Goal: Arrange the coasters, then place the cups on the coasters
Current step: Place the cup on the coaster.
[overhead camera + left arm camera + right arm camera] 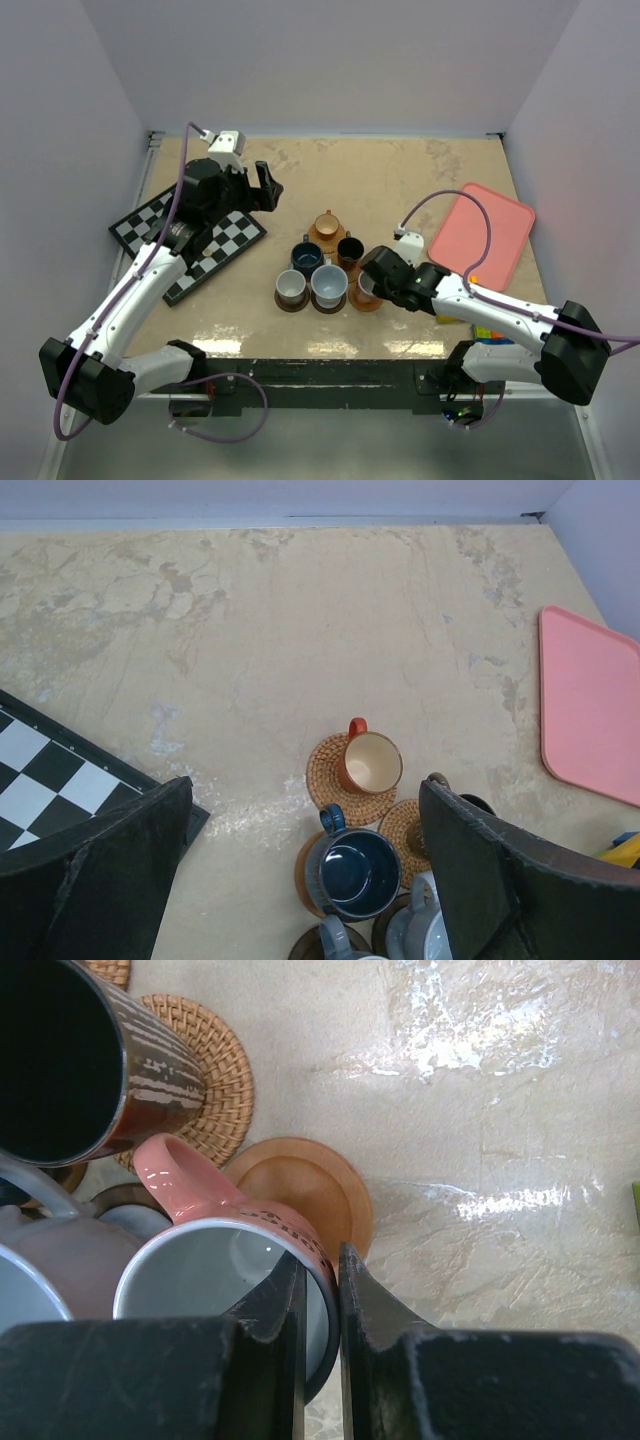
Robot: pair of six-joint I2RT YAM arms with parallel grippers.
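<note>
- Surveying from the far left, I find a black-and-white checkerboard (190, 245) lying flat by the left edge of the table (420, 170), with the left arm reaching over it.
- The left gripper (252, 190) hangs above the table beyond the board. Its jaws are spread wide with nothing between them, and its two dark fingers (100, 870) frame the wrist view.
- The cups stand grouped at mid-table.
- Rearmost is the orange cup (327, 224), upright on a woven coaster (325, 785), handle towards the far wall.
- Nearer me, the dark blue cup (306, 257) sits on a tan coaster (301, 875), of which only a sliver shows.
- Just right of it, the black cup (350, 248) stands on a second woven coaster (215, 1080).
- In the front row, the first pale cup (291, 286) and the second pale cup (329, 283) stand side by side, each on a dark brown coaster (291, 304).
- The right gripper (320, 1280) is clenched on the rim of a pink-handled cup (215, 1270), one finger inside the bowl and one outside.
- That cup is upright at the right end of the front row, over a smooth tan coaster (300, 1185) and covering the disc's near part. I cannot tell whether its base rests on the disc.
- A pink tray (487, 235) lies at the far right, well apart from the cups.
</note>
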